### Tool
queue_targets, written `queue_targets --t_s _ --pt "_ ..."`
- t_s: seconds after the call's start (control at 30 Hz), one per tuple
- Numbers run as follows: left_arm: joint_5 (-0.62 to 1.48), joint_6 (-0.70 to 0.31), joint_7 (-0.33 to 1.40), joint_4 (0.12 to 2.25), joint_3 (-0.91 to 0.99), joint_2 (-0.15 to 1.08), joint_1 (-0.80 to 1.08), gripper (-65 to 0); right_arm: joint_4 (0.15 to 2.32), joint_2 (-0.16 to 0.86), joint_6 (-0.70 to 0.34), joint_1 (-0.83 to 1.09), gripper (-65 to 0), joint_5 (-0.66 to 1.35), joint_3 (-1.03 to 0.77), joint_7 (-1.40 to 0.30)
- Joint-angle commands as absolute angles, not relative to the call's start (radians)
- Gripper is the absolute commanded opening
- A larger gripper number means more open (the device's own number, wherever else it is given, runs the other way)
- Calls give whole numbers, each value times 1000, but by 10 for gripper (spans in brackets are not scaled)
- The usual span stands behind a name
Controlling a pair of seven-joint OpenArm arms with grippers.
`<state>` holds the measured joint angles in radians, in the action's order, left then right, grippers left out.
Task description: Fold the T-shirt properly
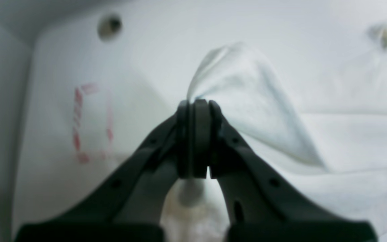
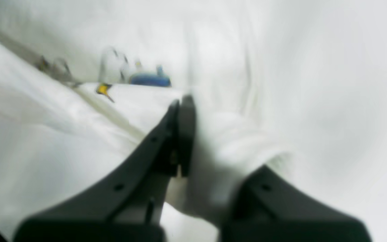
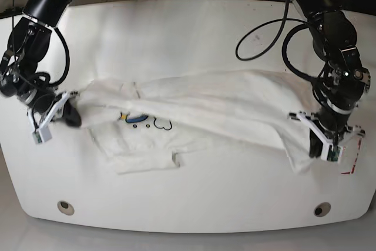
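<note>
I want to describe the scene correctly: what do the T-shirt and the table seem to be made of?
T-shirt: soft, thin white fabric, probably cotton; it wrinkles and bunches where each tool pinches it, matte, with a coloured print.
Table: hard, smooth white board, perhaps coated wood or plastic; flat, faintly glossy, with round holes near the front edge.
</note>
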<state>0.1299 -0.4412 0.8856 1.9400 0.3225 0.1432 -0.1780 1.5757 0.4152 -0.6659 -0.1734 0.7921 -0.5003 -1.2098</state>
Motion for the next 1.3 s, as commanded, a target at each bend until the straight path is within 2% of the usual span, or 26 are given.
queue_targets --t_s 0.0,0.37,0.7,0.9,1.03,1.27 --pt "131 -435 865 1960 335 180 -240 -650 1535 467 -668 -302 -650 811 -461 -1185" --pt "157 -437 865 1954 340 369 -542 -650 1353 572 -668 -757 -650 811 -191 -1185" --pt "208 -437 891 1929 332 438 -823 -650 1279 641 -673 -1056 -650 820 -64 -1198" --pt "251 -493 898 1923 334 437 -816 -650 1279 694 -698 -1038 -650 872 -70 -1239" --pt "260 -506 898 1928 338 437 -704 -650 1279 733 -698 -909 -650 957 -114 -1233" --pt "352 -506 898 1957 341 435 -469 -650 1365 734 -698 -598 -650 1010 -282 -1234"
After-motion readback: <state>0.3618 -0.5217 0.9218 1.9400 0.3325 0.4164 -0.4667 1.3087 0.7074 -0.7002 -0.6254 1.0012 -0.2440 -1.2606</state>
